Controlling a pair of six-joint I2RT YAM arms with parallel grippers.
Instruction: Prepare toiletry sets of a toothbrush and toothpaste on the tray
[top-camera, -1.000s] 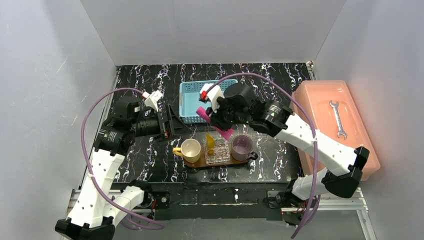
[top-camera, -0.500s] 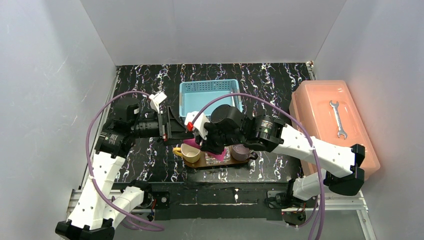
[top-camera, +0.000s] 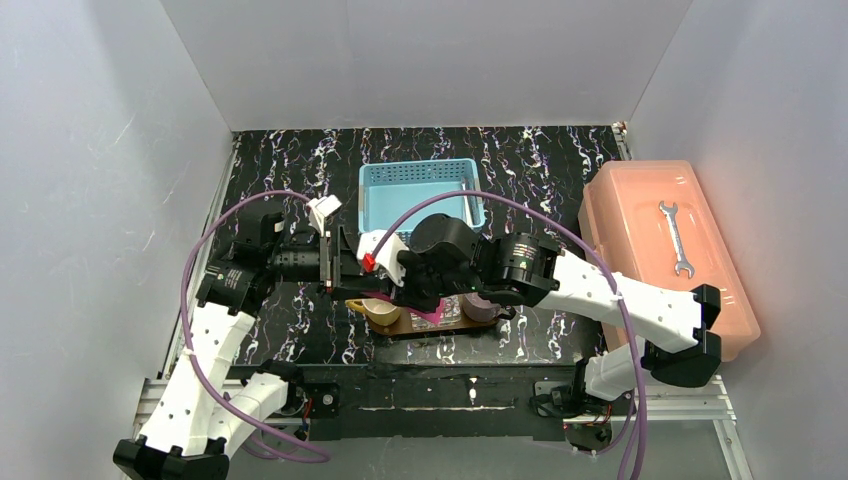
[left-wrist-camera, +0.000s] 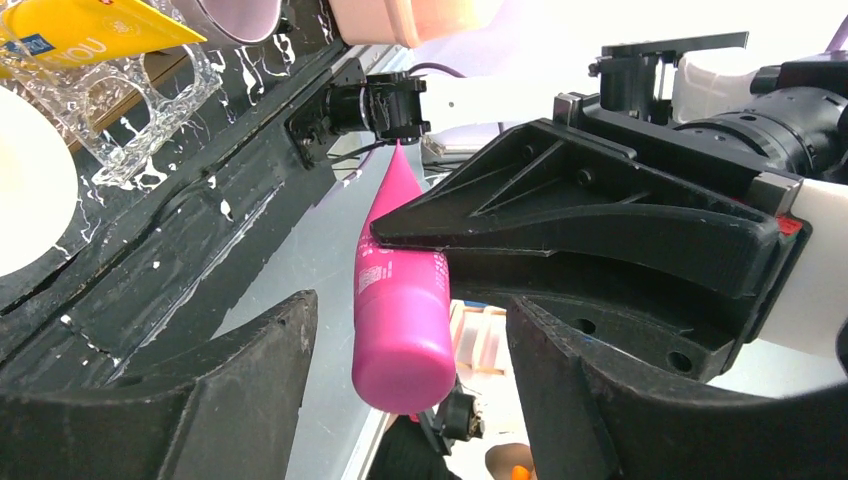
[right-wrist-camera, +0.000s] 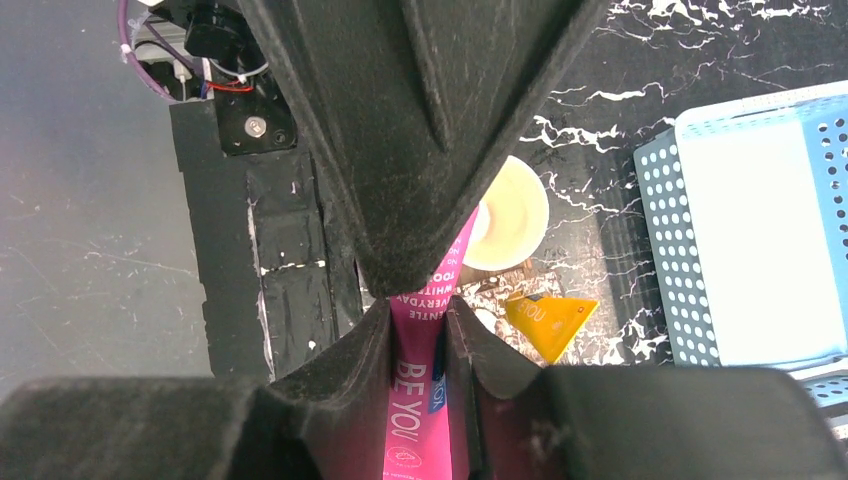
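Toothpaste (right-wrist-camera: 418, 405) pinched in right gripper (right-wrist-camera: 418, 325), which hides most of tray (top-camera: 398, 324); left gripper (left-wrist-camera: 405, 395) spread

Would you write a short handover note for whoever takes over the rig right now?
Right gripper: shut on the magenta-pink toothpaste tube, held above the dark-brown wooden tray near the cream cup.
Left gripper: open, empty, facing the tube.
Done: yellow-orange toothpaste tube sits in the clear glass holder on the tray.
To do: set the pink tube down; what looks like a toothbrush is in the blue basket.
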